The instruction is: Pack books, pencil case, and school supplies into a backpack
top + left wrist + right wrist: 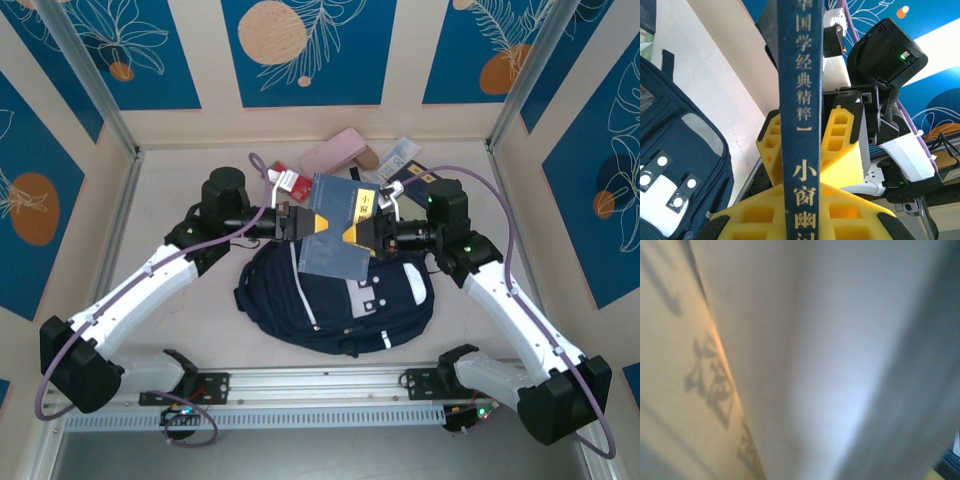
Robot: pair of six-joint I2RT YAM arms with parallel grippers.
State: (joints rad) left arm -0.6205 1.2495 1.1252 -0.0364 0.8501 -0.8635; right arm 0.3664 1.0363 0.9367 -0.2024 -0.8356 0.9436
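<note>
Left claw (312, 222) clamps the navy book (335, 200) over the backpack (330, 305); right claw is still part open around it. If both grip it, opposed pulls could bend it, and uneven release could drop it outside.

A book (830, 365) lies very close to the lens, all of it blurred. Its cream page (675, 405) takes the left of the frame, with faint grey characters (715, 385) showing like shadows. An orange line (722, 352) runs diagonally from upper left to lower centre. Right of it a grey-white surface darkens toward the right edge. A blue sliver (952, 460) sits in the lower right corner
</note>
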